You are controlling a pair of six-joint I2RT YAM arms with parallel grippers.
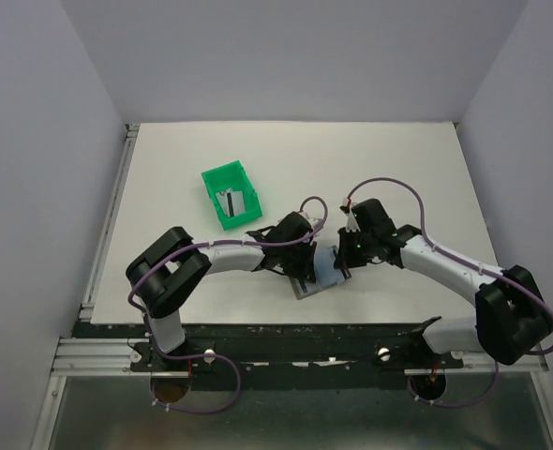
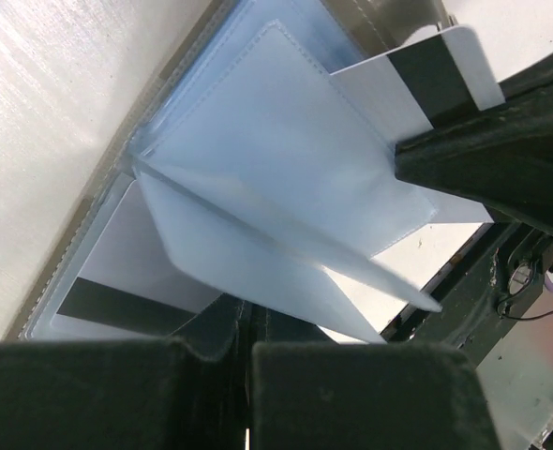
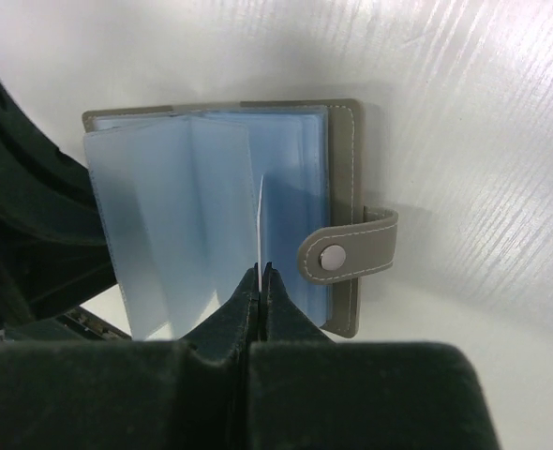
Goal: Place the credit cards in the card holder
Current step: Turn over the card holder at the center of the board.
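The card holder (image 1: 327, 272) lies open near the table's front, grey-brown with a snap tab (image 3: 346, 256) and blue-grey plastic sleeves (image 2: 286, 141). My left gripper (image 2: 248, 328) is shut on the lower edge of one sleeve and holds it lifted. My right gripper (image 3: 262, 272) is shut on a credit card (image 3: 259, 216), seen edge-on above the sleeves. That card's dark stripe shows in the left wrist view (image 2: 440, 66). Another credit card (image 2: 117, 295) sits in a pocket at lower left. A third card (image 1: 230, 202) lies in the green bin.
The green plastic bin (image 1: 211, 183) stands behind and left of the card holder. Both arms meet over the holder (image 1: 300, 262), (image 1: 351, 253). White walls enclose the table; its front edge is just below the holder.
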